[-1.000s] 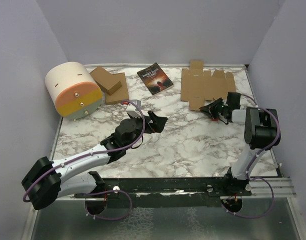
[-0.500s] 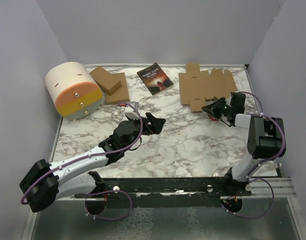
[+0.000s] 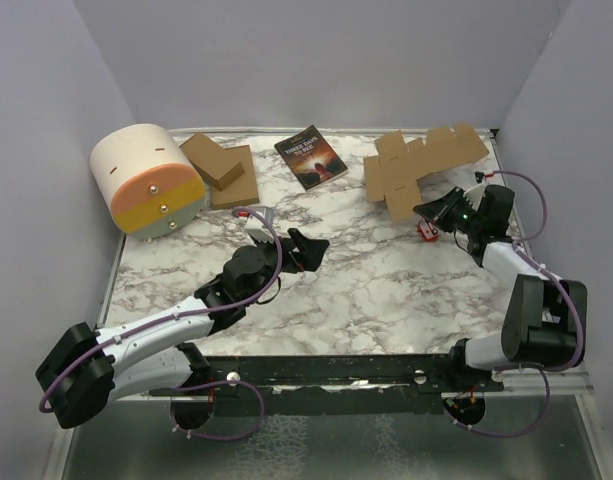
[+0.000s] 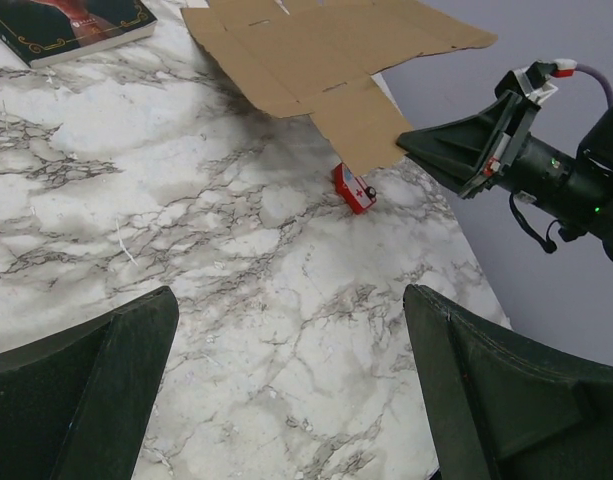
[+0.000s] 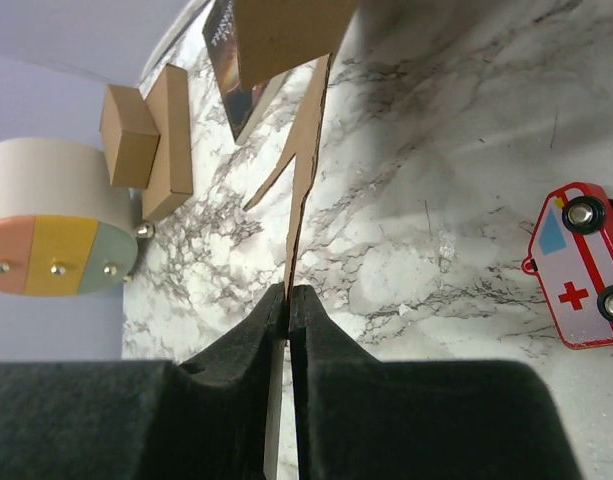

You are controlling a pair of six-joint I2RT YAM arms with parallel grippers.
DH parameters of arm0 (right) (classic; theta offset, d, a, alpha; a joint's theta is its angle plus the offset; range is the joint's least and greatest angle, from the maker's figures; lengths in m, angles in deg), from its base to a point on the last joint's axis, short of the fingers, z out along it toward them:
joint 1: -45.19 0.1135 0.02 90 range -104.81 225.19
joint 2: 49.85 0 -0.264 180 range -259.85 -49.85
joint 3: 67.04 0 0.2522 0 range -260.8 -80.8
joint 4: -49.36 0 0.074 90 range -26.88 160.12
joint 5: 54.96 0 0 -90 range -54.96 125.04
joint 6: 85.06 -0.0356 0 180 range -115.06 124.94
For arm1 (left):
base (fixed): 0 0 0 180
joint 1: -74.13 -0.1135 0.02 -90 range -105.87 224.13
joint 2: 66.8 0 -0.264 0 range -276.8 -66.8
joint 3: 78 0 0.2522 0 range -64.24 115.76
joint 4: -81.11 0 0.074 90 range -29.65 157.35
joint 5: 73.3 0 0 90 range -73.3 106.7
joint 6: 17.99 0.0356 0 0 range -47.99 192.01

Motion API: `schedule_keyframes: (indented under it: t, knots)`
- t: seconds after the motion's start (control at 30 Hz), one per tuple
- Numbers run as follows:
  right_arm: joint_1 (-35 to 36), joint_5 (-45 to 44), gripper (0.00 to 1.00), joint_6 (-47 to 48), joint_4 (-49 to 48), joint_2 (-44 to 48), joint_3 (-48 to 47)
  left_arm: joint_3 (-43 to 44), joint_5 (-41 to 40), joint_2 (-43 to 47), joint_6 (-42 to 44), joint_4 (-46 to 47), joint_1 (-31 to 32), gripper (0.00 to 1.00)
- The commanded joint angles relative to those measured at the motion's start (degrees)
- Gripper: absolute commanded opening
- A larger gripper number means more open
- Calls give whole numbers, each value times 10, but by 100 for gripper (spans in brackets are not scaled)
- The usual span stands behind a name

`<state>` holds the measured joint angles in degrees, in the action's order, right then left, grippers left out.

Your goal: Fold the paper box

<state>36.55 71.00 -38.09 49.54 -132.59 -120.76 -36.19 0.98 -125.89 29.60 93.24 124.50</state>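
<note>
Right gripper [image 3: 435,212] is clamped on the near flap of the paper box [image 3: 421,162]; in the wrist view both pads press flat on the cardboard edge. The sheet lies unfolded at the far right of the table [image 3: 366,290], its right end tipped up off the surface. From the pinch it runs away toward the back wall, long axis roughly left to right. Left gripper [image 3: 308,248] hangs mid-table, jaws wide, holding nothing, well apart from the sheet (though aimed its way). We judge the right arm far nearer. A toy ambulance [image 3: 427,231] sits just beside the pinched flap.
</note>
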Motion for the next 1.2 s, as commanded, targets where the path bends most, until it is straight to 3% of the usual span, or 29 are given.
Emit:
schedule_keyframes:
  t: [0.0,0.53,0.73,0.93,1.07,1.17]
  knots:
    - [-12,33,6,66,-18,70,31,-11,-9,13,14,37,-1,99]
    - [-19,191,1,224,-18,169,44,0,77,29,36,26,-51,99]
    - [-19,340,1,270,-33,179,41,13,155,49,38,-10,-112,96]
    - [-15,461,1,320,-14,170,11,17,161,95,60,-66,-148,93]
    - [19,514,1,409,100,146,-50,24,140,138,71,-107,-155,90]
    - [63,523,1,549,281,130,-129,27,117,171,76,-132,-156,88]
